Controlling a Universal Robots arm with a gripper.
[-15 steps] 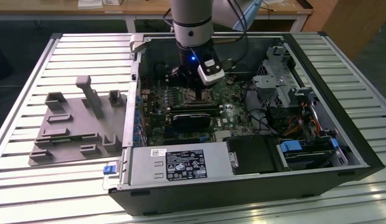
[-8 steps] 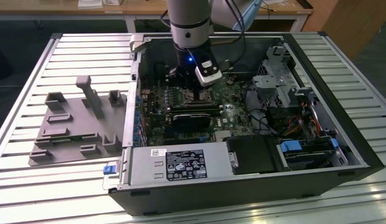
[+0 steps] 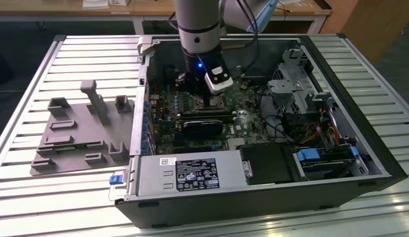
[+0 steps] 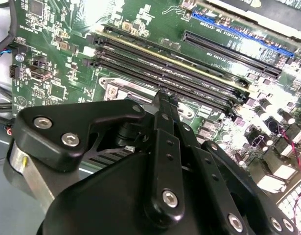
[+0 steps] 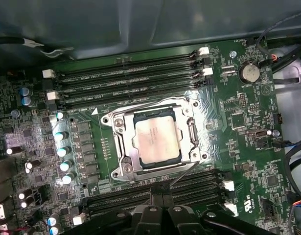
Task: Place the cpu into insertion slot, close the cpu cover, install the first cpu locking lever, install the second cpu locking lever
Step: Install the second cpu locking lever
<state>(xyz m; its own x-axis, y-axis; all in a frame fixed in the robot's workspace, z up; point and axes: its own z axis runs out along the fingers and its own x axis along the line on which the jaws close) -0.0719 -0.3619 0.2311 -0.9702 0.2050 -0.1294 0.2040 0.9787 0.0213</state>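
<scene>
In the first wrist view the cpu (image 5: 155,139) lies flat in the insertion slot (image 5: 114,120), pale face up. The silver cpu cover (image 5: 125,147) lies down around it as a frame. One locking lever (image 5: 192,133) runs along one side of the socket. A second thin lever (image 5: 185,174) slants out from the socket's corner towards my gripper (image 5: 160,189), whose black fingertips are pressed together just beside the socket. In the second wrist view the gripper (image 4: 162,98) is shut with nothing between its fingers, over a socket corner (image 4: 116,90). In the exterior view the gripper (image 3: 206,96) hangs over the board's middle.
Black memory slots (image 5: 126,81) flank the socket on two sides, and a row of capacitors (image 5: 62,149) stands beside it. The open computer case (image 3: 257,197) holds a power supply (image 3: 191,175) and a drive cage (image 3: 297,89). A grey fixture (image 3: 79,128) sits on the slatted table.
</scene>
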